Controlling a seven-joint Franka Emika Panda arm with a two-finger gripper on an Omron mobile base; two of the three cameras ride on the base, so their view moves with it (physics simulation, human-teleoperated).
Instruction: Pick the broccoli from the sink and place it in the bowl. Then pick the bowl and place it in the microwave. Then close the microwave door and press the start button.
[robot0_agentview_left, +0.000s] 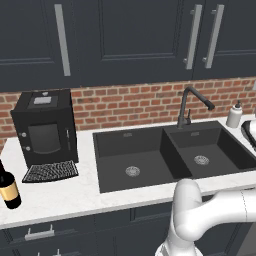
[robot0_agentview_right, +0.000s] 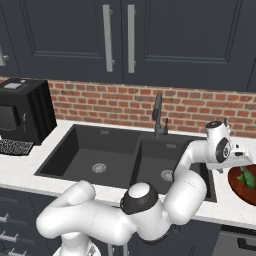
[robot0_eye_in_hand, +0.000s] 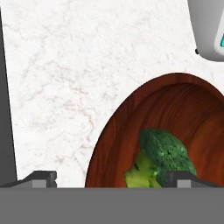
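The green broccoli (robot0_eye_in_hand: 162, 159) lies inside the reddish-brown bowl (robot0_eye_in_hand: 118, 131), which stands on the white counter to the right of the sink (robot0_agentview_right: 90, 145). From the right base view the broccoli (robot0_agentview_right: 246, 177) shows as a small green lump in the bowl (robot0_agentview_right: 239, 186). My gripper (robot0_agentview_right: 239, 161) hangs just above the bowl's left side. Its fingers (robot0_eye_in_hand: 41, 177) stand wide apart, open, with nothing between them, and the gripper (robot0_eye_in_hand: 113, 179) points down at the bowl's rim. Both dark basins of the sink (robot0_agentview_left: 150, 150) hold nothing. The microwave and the microwave door are out of view.
A black coffee machine (robot0_agentview_left: 45, 130) stands left of the sink, with a wine bottle (robot0_agentview_left: 9, 187) at the counter's front left. The black faucet (robot0_agentview_left: 187, 107) rises behind the sink and a soap bottle (robot0_agentview_left: 234, 116) stands to its right. A pale grey object (robot0_eye_in_hand: 210, 30) sits beyond the bowl.
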